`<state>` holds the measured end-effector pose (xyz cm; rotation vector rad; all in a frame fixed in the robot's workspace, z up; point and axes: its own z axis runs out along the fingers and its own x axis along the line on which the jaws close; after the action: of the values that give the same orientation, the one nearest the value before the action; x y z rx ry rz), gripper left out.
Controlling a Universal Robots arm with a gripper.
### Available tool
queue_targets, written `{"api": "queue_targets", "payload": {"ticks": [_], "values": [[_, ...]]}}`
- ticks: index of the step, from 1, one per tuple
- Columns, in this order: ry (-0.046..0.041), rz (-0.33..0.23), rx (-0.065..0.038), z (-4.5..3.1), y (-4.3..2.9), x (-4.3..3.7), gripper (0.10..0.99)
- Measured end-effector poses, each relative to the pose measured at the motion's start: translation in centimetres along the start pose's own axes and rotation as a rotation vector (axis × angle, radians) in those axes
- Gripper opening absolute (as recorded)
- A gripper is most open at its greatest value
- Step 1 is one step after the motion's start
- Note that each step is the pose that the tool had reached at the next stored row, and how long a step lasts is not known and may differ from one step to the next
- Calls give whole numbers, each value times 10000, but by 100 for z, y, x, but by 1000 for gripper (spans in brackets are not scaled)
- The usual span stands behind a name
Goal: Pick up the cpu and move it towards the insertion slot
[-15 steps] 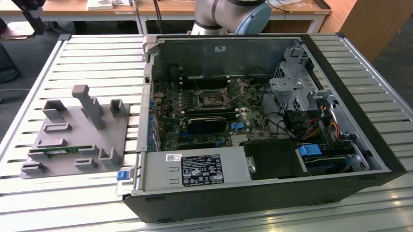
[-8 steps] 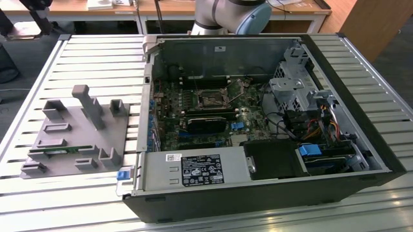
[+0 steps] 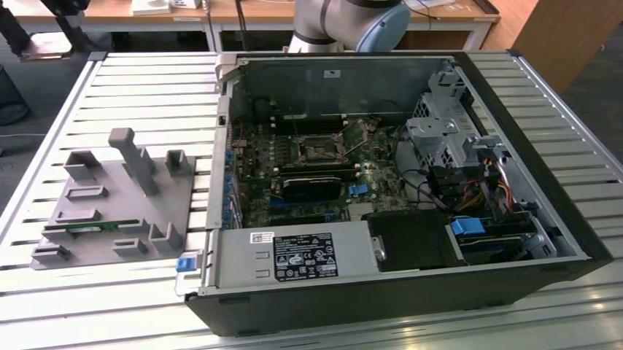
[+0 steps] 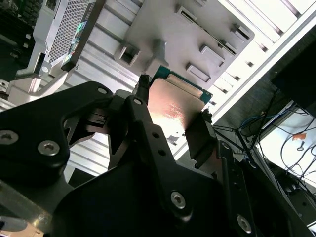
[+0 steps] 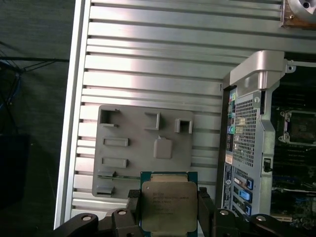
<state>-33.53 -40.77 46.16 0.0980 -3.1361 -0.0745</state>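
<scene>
Pinching the cpu point(image 5: 168, 206) by two opposite edges, the pincer point(image 5: 168, 210) holds it lifted above the tabletop point(image 5: 148, 54), over the grey tray point(image 5: 143, 148); the pick-up looks done and the carry is in hand. In the exterior view the insertion slot point(image 3: 319, 148) sits inside the open computer case point(image 3: 389, 306), at about three o'clock from the tray point(image 3: 107, 219), so the carry calls for level travel over the case wall.

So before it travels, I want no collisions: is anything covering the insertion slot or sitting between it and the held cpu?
Nothing visible does. The gripper holds the cpu above the grey tray; the insertion slot lies open inside the lidless computer case.
</scene>
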Motion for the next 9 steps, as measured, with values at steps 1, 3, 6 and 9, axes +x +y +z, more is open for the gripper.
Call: {"api": "queue_targets", "payload": {"ticks": [1,3,6,9], "values": [[1,-3,0,0,-1,-12,541],[0,-10,-1,0,-2,-38,541],[1,-21,-1,0,-5,-78,541],[1,-31,-1,0,-7,-115,541]]}}
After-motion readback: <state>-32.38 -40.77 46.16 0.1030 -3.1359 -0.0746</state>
